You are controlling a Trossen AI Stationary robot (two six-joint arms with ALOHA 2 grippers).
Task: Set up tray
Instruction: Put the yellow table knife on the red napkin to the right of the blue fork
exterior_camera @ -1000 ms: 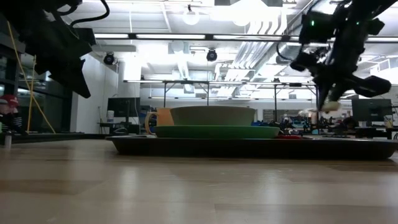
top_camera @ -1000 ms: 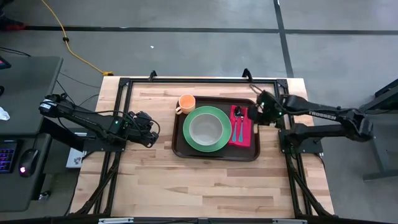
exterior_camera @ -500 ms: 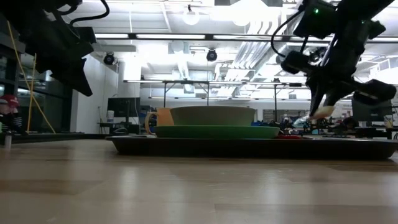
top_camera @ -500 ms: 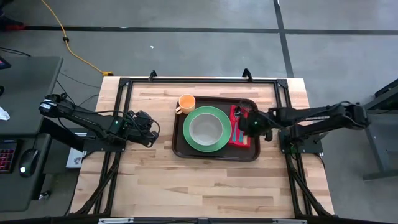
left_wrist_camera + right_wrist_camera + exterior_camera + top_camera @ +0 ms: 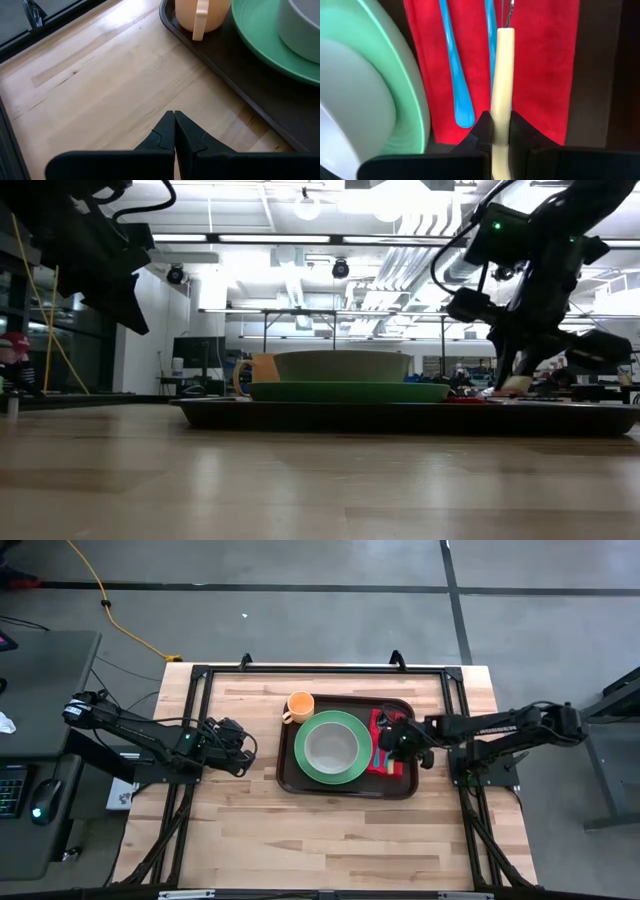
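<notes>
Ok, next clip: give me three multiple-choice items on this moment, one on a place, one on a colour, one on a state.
1. Where is the orange cup?
A. On the tray's far left corner
B. In the bowl
C. Off the tray

2. What colour is the napkin?
A. Green
B. Red
C. White

3. What is the right gripper doing?
A. Open over the cup
B. Shut on a cream-handled utensil
C. Resting on bare table

Answers: 1 A, the high view shows it beside the green plate on the tray. 2 B, the right wrist view shows red cloth. 3 B, its fingers clamp the handle above the napkin.
</notes>
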